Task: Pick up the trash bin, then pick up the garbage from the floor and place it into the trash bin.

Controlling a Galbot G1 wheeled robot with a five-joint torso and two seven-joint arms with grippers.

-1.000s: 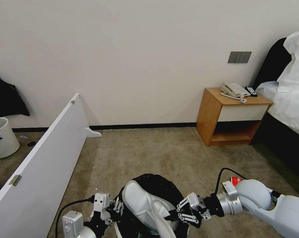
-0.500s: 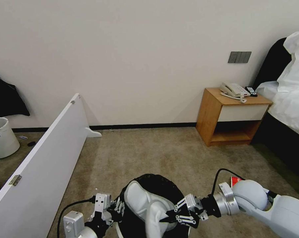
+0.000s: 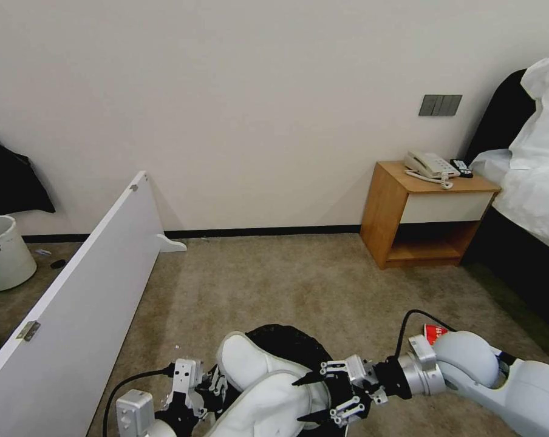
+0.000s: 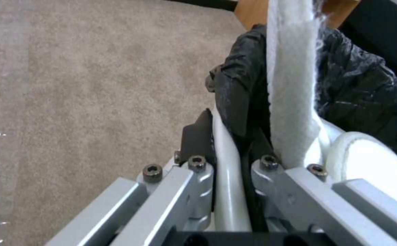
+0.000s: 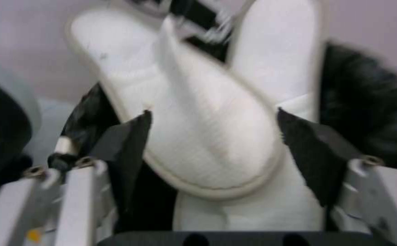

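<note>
On the beige hotel-room carpet, low centre of frame, the left pincer [image 3: 192, 388] is clamped on the trash bin [image 3: 299, 346] rim while the right pincer [image 3: 323, 394], spread apart, flanks the white slippers [image 3: 268, 382] propped across its mouth.

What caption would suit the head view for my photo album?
Left gripper holds the lined trash bin by its rim while the open right gripper hovers beside white slippers sticking out.
</note>
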